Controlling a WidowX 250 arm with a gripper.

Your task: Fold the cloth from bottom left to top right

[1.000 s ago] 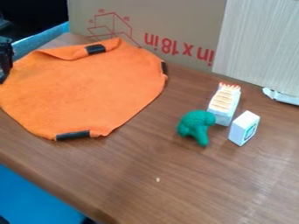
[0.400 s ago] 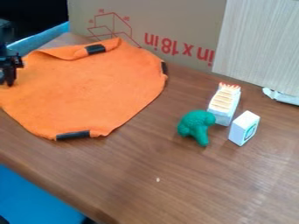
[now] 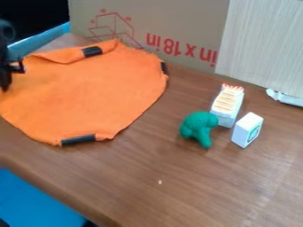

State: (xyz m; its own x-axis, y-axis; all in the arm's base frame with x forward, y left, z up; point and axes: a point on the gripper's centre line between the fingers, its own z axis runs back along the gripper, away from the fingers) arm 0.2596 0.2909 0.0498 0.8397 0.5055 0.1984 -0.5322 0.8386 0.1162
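Clock directions run from the centre of our view unless noted. We have the gripper (image 3: 7, 82) at the edge, between 9 and 10 o'clock, overlapping the left side of the cloth (image 3: 86, 95) in view. Can't tell whether it's released or clenched, or whether it has hold of the cloth.

Cloth is orange, on the worktop (image 3: 183, 190), between 9 and 10, mostly spread out. From the cloth's own middle, we see its edge turned over between 11 and 12, plus dark patches at 12, 2 and 6.

Green toy (image 3: 198, 127) sits near 4 o'clock, just beside the striped block (image 3: 227, 104) at about 3. Small white block (image 3: 246, 130) stands upright between 3 and 4, near both. We can't tell if toy and striped block touch.

Behind: cardboard (image 3: 172, 22) with red print at 12, pale panel (image 3: 260, 44) between 1 and 2. Blue strip (image 3: 41, 39) past the worktop between 10 and 11, blue surface (image 3: 35, 199) between 7 and 8.
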